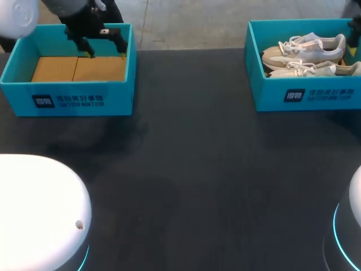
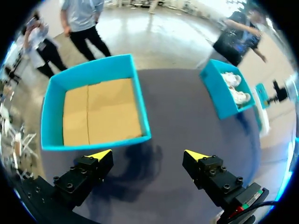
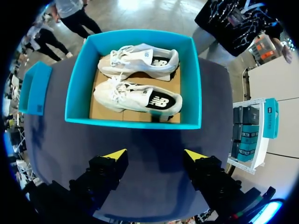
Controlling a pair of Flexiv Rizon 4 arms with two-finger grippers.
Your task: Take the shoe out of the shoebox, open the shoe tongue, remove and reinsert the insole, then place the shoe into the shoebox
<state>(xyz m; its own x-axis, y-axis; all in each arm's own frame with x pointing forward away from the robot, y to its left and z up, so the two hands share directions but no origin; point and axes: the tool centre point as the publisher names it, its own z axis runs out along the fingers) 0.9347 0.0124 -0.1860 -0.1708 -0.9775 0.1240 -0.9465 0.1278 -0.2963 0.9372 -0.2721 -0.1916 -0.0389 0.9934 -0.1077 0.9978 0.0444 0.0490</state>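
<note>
The left gripper (image 2: pixel 148 156) hangs wide open and empty, with the bare left shoebox (image 2: pixel 93 142) just ahead. The right gripper (image 3: pixel 156 156), less widely spread and empty, hovers near the right shoebox (image 3: pixel 133 122), which holds a pair of white shoes (image 3: pixel 135 97) bearing side logos. Both box fronts carry dark print.

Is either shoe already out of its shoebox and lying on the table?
No: the near shoe and the far shoe both lie inside the teal shoebox ahead of the right gripper.
</note>
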